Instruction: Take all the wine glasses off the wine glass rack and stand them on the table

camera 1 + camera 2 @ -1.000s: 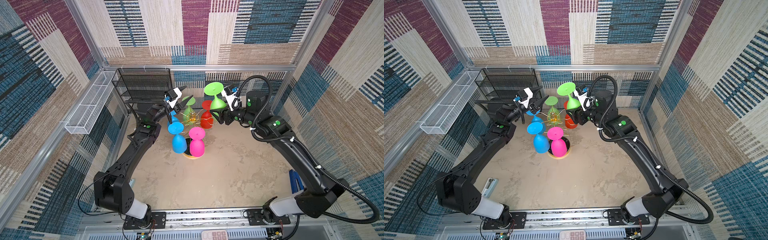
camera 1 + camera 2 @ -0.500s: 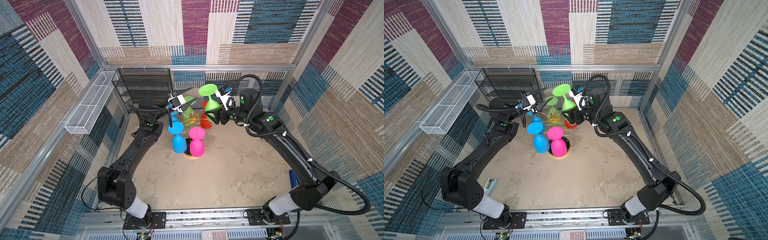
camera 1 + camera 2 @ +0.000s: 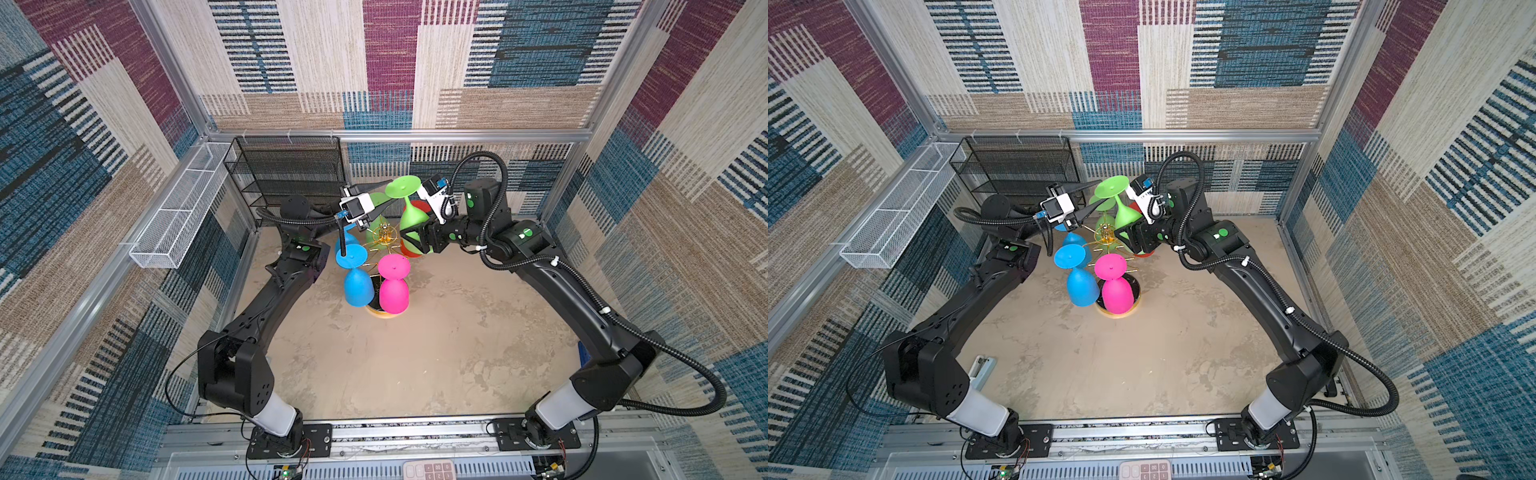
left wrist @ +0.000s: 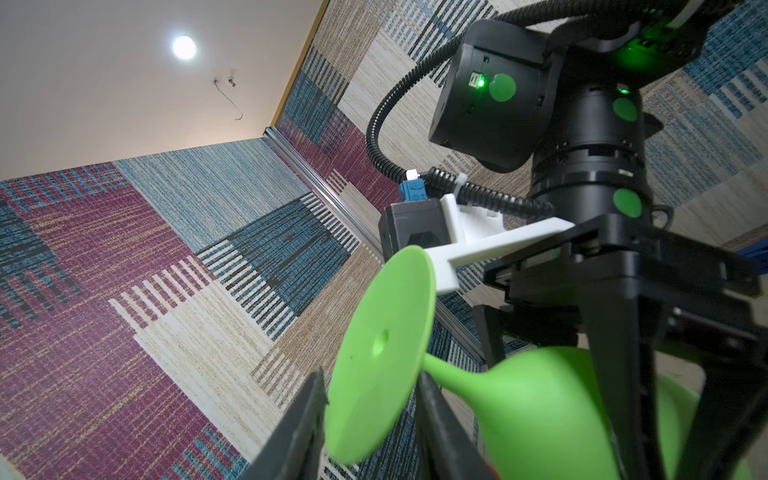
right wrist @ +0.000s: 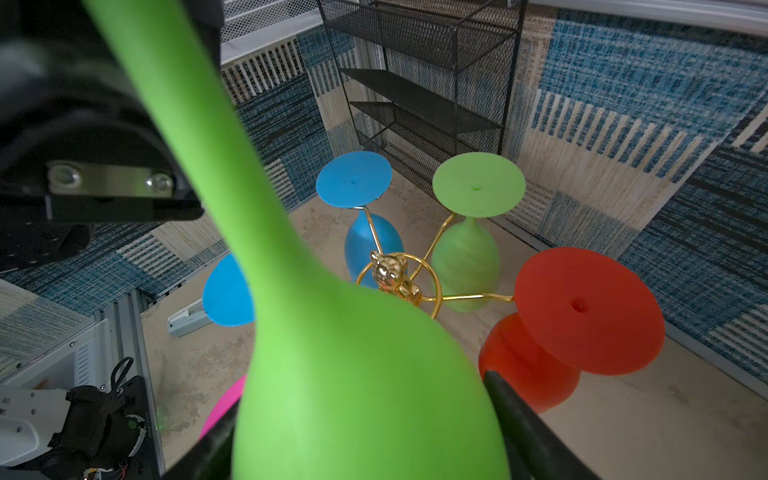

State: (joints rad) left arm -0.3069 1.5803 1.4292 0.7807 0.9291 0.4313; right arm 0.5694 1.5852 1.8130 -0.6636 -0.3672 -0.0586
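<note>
beside rack, green wine glass, black mesh shelf behind

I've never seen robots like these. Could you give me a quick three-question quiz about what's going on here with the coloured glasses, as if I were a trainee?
1. True or false: the bright green wine glass held by the right gripper hangs from the gold wine glass rack.
2. The left gripper has its fingers either side of which part of that glass? A) bowl B) flat round foot C) drinking rim
3. How many glasses hang on the rack?

Key
1. False: it is held above the rack, clear of it.
2. B
3. Five: a blue glass, a second blue glass, a pink glass, a red glass and a pale green glass.
</note>
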